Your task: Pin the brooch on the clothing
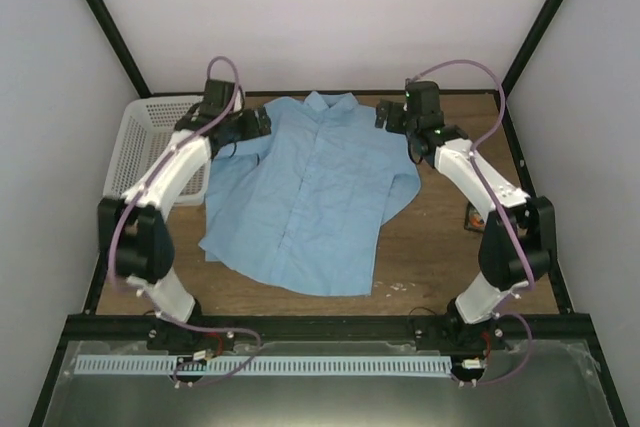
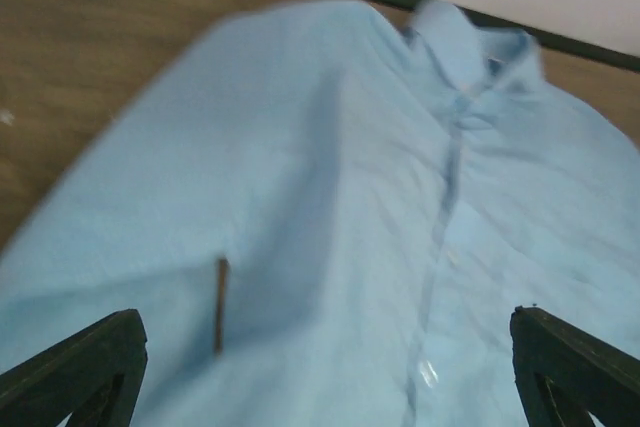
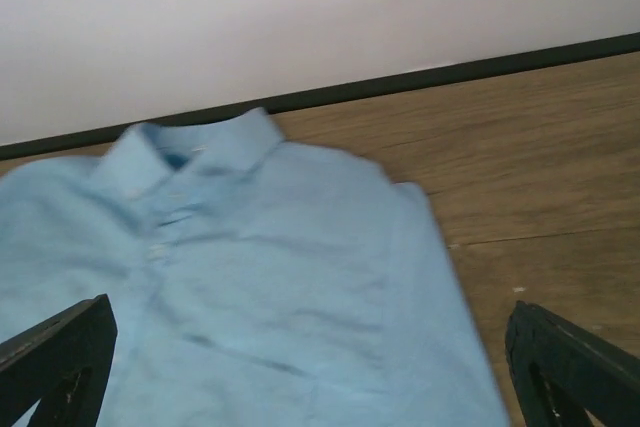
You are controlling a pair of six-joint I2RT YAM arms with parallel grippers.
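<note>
The light blue shirt (image 1: 310,197) lies flat and face up on the wooden table, collar at the far edge. My left gripper (image 1: 258,127) hovers open and empty over its left shoulder; in the left wrist view (image 2: 325,367) the button placket (image 2: 440,237) and collar (image 2: 460,42) lie between the spread fingers. My right gripper (image 1: 385,115) hovers open and empty over the right shoulder; it also shows in the right wrist view (image 3: 310,367) above the shirt (image 3: 260,287). A small orange-red spot (image 1: 474,219), perhaps the brooch, shows in a black frame beside the right arm, mostly hidden.
A white mesh basket (image 1: 150,137) stands at the far left, beside the left arm. Bare wood (image 1: 450,247) lies right of the shirt. A thin brown slit (image 2: 221,304) shows in the fabric near the left sleeve. Black frame posts and white walls enclose the table.
</note>
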